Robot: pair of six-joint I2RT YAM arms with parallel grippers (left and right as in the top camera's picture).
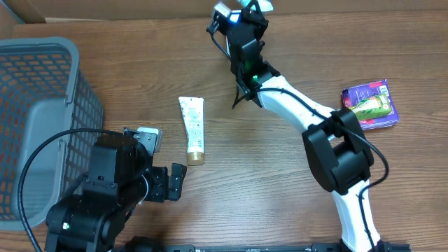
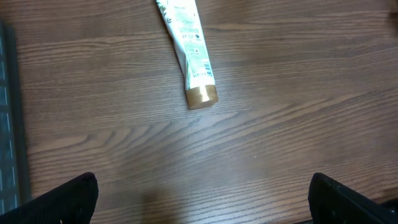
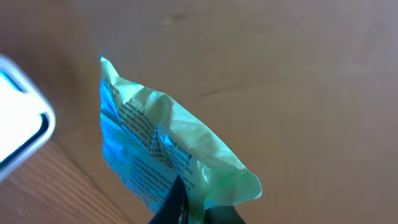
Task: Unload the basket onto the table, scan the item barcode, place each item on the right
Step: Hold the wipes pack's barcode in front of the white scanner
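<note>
Packet [image 3: 168, 155]: pale green, crinkled wrapper, lit blue along its left side. You have it pinched by its lower edge in the right gripper [image 3: 186, 208], jaws closed on it, held up off the table at the far edge. Rows of small dark print run across the face; too fine to read, and you can't pick out a barcode

White device [image 3: 18, 124], rounded corner, sits just left of the packet in the right wrist view; can't tell what it is

Left gripper [image 2: 205, 202]: jaws spread wide, holding nothing, high over bare wood table [image 1: 280, 196] at the near left

Tube [image 1: 192, 129]: white, green print unreadable, lies flat mid-table, gold cap [image 2: 202, 96] pointing toward you, just beyond the left gripper

Purple pouch [image 1: 369, 105] at the far right, a green-yellow picture on it, text unreadable

Grey mesh basket [image 1: 42, 70] at the left edge
</note>
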